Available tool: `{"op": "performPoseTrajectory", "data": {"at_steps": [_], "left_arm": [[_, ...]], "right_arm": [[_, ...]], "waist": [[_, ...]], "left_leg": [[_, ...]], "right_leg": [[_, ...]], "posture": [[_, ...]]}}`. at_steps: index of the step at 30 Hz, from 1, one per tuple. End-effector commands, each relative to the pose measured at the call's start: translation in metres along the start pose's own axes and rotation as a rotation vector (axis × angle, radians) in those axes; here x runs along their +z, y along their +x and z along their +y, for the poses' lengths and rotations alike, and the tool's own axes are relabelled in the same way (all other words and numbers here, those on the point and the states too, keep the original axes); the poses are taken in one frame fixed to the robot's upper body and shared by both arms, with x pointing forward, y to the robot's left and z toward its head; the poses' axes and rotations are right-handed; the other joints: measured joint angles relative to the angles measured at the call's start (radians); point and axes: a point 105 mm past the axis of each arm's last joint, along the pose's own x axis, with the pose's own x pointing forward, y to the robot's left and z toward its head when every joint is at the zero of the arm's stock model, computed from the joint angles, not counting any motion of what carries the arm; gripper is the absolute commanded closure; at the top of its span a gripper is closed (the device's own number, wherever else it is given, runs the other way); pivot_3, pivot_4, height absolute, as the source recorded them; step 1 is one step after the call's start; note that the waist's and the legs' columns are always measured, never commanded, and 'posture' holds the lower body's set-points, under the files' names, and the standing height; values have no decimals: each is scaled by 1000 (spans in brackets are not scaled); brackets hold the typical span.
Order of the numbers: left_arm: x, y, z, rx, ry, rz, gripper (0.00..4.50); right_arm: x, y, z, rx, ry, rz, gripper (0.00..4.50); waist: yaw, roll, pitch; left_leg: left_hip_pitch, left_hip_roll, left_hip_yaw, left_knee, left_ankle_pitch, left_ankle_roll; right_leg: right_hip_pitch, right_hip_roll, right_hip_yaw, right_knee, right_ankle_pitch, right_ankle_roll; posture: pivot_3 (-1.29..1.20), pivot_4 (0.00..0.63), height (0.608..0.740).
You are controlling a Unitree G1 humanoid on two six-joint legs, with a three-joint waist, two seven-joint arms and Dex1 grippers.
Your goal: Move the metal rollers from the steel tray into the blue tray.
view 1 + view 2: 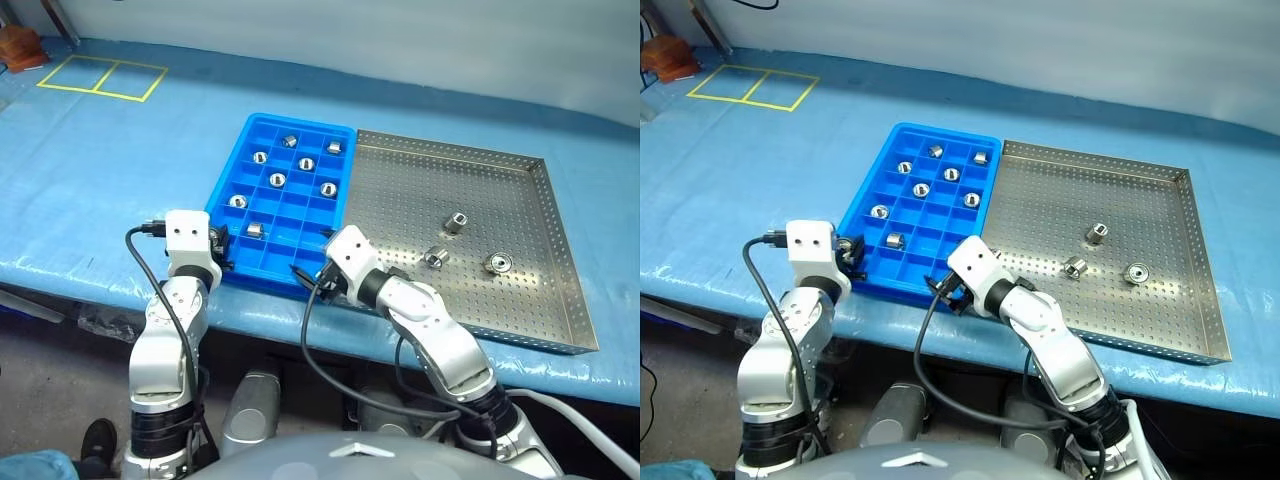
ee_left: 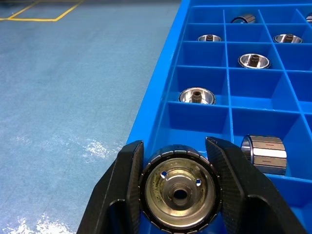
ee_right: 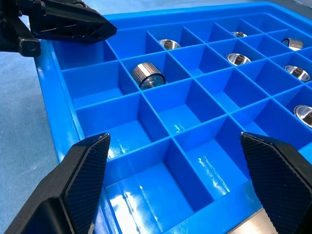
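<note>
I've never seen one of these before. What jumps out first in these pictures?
The bright blue tray stands out first, with shiny metal rollers in its compartments. Beside it lies a steel tray holding three more. At the blue tray's near corner, the left gripper has its fingers on a roller.

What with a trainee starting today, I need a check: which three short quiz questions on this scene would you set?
1. How many metal rollers lie in the steel tray?
2. True or false: the right end effector holds something.
3. What sits between the fingers of the left end effector?
A. a metal roller
B. nothing
C. a loose screw

Key: 1. three; 2. false, it is open and empty; 3. A.
</note>
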Motion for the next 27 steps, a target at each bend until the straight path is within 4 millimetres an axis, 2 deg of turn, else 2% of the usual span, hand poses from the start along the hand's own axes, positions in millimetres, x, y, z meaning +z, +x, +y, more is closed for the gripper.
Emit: {"op": "performPoseTrajectory", "data": {"at_steps": [1, 4, 9, 12, 14, 20, 27], "left_arm": [[14, 2, -3, -27, -15, -40, 1190], [27, 11, -5, -49, 0, -73, 141], [54, 34, -26, -182, 33, -127, 63], [71, 53, -67, -397, 68, -151, 63], [76, 60, -97, -540, 113, -151, 63], [68, 65, -163, -845, 214, -109, 63], [46, 58, -221, -1072, 260, -35, 63]], "right_arm": [[10, -6, -4, -39, -15, -42, 0], [8, -11, -9, -81, -8, -37, 0], [4, -24, -17, -163, 9, -22, 0], [-4, -40, -26, -250, 27, 4, 0], [-9, -51, -31, -309, 37, 23, 0], [-18, -75, -42, -459, 40, 46, 0], [-23, -91, -43, -559, 58, 67, 0]], "waist": [[-2, 0, 0], [-7, 0, 0], [-26, 0, 0], [-37, 0, 0], [-47, 0, 0], [-121, 0, 0], [-182, 0, 0]], "left_leg": [[0, 0, 0, 0, 0, 0], [0, 0, 0, 0, 0, 0], [-1, 0, 0, 0, 0, 0], [-2, -1, 0, 0, 0, 0], [-2, -1, 0, 1, 0, 0], [-2, -1, 2, 0, 0, 1], [-1, 0, 3, 0, 0, 1]], "right_leg": [[0, 0, 0, 0, 0, 0], [0, 0, 0, 0, 0, 0], [0, 0, 0, -1, 0, 0], [0, -1, -1, -1, 0, 0], [0, -1, -1, -1, 0, 0], [0, -1, 1, -2, 1, 1], [-1, 0, 2, -1, 0, 1]], "posture": [[184, 150, 740], [134, 150, 740], [60, 150, 740], [-25, 150, 740], [-58, 150, 740], [-160, 150, 740], [-270, 150, 740]]}}
